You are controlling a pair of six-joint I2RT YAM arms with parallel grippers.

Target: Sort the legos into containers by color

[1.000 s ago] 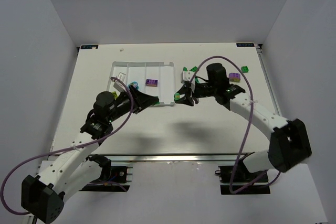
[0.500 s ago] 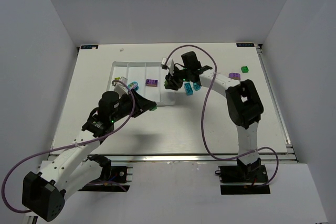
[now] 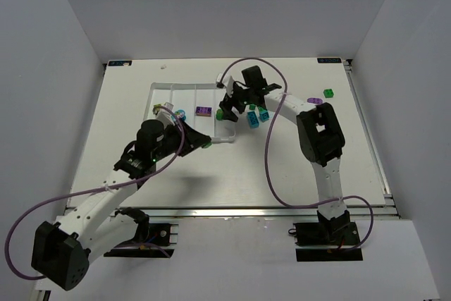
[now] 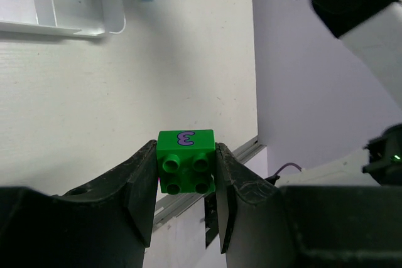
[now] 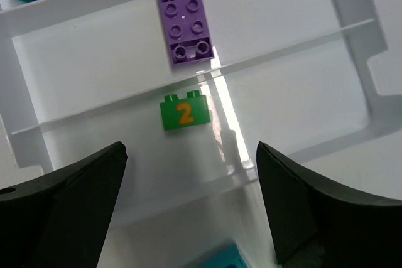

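The left pincer (image 4: 185, 199) is gripping a green brick marked 3 (image 4: 186, 161) over the desk (image 4: 94, 111). The right pincer (image 5: 188, 199) is hovering wide open above a tray compartment (image 5: 282, 105) where a green brick marked 2 (image 5: 184, 112) is lying. To my eye the 3 belongs there too and should be released low.

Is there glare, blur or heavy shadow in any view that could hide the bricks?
Right wrist view: a bright glare streak on a tray ridge beside the green brick marked 2, which is readable; the near fingers are dark, without detail. Left wrist view: the held green brick marked 3 is sharp. Top view: only faint shadows on the table.
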